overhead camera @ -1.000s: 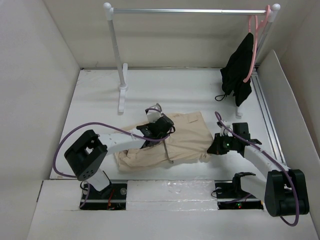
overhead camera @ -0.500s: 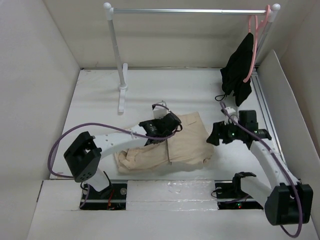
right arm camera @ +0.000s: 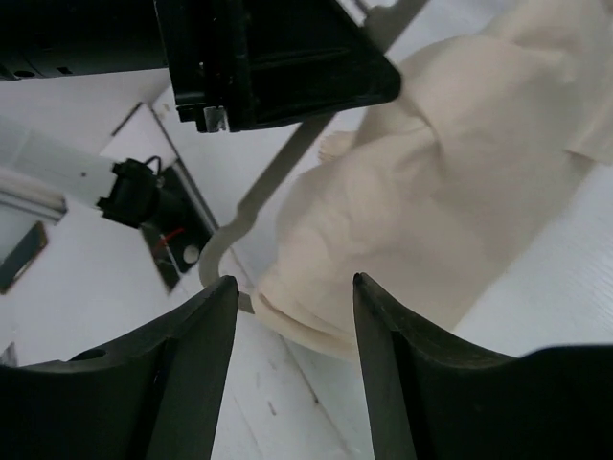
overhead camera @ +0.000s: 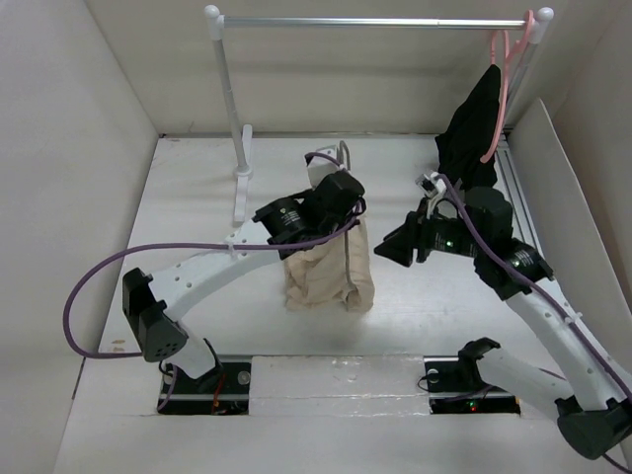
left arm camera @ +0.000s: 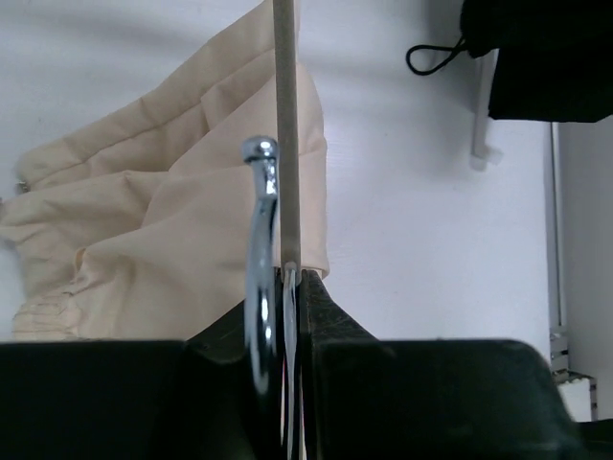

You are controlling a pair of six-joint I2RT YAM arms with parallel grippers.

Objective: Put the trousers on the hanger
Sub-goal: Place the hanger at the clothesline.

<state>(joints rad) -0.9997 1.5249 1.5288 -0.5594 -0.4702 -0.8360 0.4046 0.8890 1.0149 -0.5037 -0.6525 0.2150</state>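
Left gripper [left arm camera: 292, 287] raised over middle of table [overhead camera: 197, 197], jaws clamped on hanger [left arm camera: 285, 144] wire beside its hook. Trousers [overhead camera: 326, 276] hang bunched directly beneath it, lower end reaching table. Right gripper [right arm camera: 295, 283] just right of trousers, fingers apart, holding nothing. Black garment [overhead camera: 472, 138] hangs from rail [overhead camera: 375, 21], far right.

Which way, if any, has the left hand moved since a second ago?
Yes. The left hand moved up the view, level with the rack's foot, lifting the trousers.
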